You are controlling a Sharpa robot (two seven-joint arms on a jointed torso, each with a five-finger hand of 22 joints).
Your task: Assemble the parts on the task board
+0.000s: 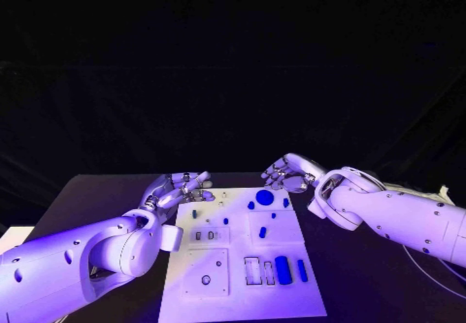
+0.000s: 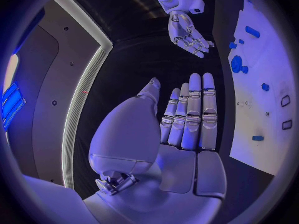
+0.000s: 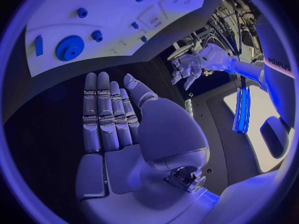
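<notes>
Task board fully visible, left hand, right hand empty

1 task board, approx 9 blue parts incl 1 gear, plus left hand, right hand.

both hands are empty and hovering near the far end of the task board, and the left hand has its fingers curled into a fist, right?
Not quite. The left hand is empty near the far end of the task board, but its fingers are stretched out straight, side by side, not curled into a fist; the left wrist view shows this. The right hand is empty too.
</notes>
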